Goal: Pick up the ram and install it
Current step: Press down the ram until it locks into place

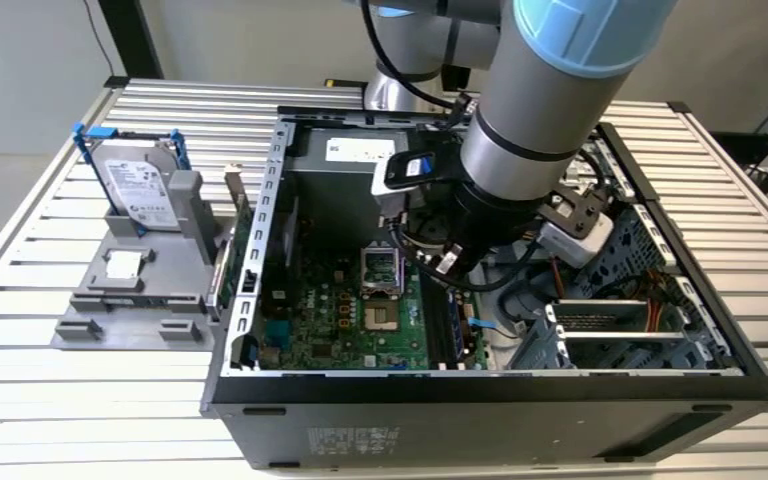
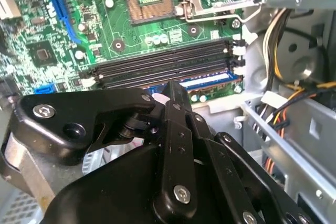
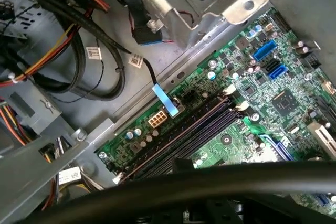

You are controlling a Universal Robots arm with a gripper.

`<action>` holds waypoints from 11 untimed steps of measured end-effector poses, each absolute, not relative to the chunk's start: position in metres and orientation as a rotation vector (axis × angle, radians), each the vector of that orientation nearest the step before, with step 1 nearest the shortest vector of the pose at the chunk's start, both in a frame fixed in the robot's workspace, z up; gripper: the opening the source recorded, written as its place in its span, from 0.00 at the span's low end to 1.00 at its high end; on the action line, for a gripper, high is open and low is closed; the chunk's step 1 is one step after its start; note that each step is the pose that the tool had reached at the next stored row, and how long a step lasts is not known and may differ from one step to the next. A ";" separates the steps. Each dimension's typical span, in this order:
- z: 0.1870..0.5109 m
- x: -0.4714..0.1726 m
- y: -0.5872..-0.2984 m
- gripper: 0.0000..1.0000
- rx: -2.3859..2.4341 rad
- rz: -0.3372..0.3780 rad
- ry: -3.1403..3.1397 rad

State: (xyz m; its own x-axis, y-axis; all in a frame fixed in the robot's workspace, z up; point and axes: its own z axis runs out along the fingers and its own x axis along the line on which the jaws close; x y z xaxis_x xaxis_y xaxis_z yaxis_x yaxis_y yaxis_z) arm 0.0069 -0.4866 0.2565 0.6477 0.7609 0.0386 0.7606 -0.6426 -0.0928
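My gripper (image 1: 440, 265) reaches down into the open computer case (image 1: 491, 385) and hangs just above the motherboard (image 1: 344, 320). In the second wrist view the gripper (image 2: 173, 88) is shut, its narrow tip close over the blue slot (image 2: 207, 82) beside the long black memory slots (image 2: 157, 65). No board sticks out from the tip. The first wrist view has the same row of slots (image 3: 184, 129) running beside the case wall. The ram is hidden; I cannot tell it apart from the dark slots.
A silver-labelled hard drive (image 1: 137, 185) in a blue frame stands on a grey fixture (image 1: 131, 290) at the exterior view's left of the case. The processor socket (image 1: 380, 270) lies beside the gripper. Cable bundles (image 2: 294, 93) and a metal drive cage (image 1: 624, 320) crowd the other side.
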 end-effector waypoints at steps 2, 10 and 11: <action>0.256 0.007 -0.487 0.00 -2.743 0.003 -1.313; 0.257 0.007 -0.487 0.00 -2.693 -0.052 -1.438; 0.256 0.007 -0.487 0.00 -2.688 -0.060 -1.453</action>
